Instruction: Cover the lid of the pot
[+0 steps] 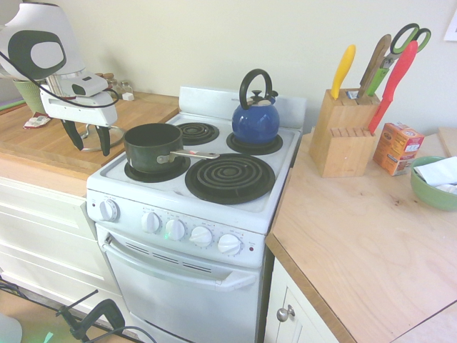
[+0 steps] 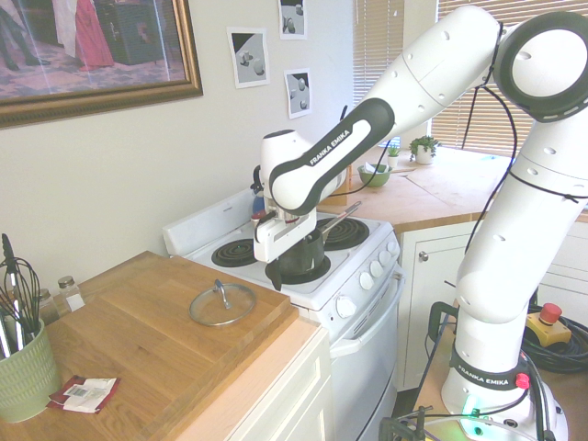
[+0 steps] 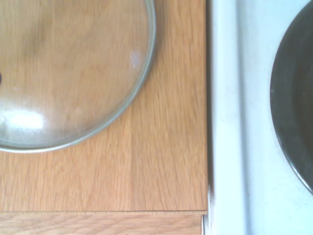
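The clear glass lid (image 2: 223, 304) with a silver rim and a small knob lies flat on the wooden counter (image 2: 138, 349) left of the stove; its rim (image 3: 124, 105) also shows in the wrist view. The dark pot (image 1: 152, 146) stands uncovered on the front-left burner, its long silver handle (image 1: 194, 153) pointing toward the stove's middle. My gripper (image 1: 88, 137) hangs open above the counter's edge, between the lid (image 1: 114, 144) and the pot, holding nothing. From the other side my gripper (image 2: 287, 266) partly hides the pot (image 2: 312, 259).
A blue kettle (image 1: 255, 118) sits on the back-right burner. On the right counter stand a knife block (image 1: 343, 136), an orange box (image 1: 397, 146) and a green bowl (image 1: 432, 187). A green utensil cup (image 2: 23, 367) and a small packet (image 2: 83, 393) lie beyond the lid.
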### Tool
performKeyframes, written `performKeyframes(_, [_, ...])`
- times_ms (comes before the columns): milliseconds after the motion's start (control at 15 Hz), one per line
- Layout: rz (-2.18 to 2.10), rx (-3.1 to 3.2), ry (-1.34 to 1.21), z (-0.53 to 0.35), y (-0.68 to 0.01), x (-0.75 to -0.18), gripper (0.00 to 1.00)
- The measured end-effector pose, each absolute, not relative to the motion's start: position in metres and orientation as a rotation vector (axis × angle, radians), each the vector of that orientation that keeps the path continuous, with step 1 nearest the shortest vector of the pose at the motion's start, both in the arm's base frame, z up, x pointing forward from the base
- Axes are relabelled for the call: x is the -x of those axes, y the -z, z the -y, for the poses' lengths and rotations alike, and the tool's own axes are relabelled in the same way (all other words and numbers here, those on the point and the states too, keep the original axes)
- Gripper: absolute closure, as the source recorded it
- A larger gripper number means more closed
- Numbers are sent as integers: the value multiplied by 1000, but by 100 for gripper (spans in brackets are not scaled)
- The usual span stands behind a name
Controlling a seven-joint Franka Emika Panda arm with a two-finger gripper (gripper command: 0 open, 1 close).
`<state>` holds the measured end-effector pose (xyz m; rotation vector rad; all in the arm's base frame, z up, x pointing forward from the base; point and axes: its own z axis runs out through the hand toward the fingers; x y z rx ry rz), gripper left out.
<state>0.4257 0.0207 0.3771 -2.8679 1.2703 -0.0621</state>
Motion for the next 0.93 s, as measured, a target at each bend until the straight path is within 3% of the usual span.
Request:
performKeyframes(400, [-1460, 2762, 176, -40, -403, -444, 0])
performKeyframes(933, [-1676, 2561, 176, -103, -437, -522, 0])
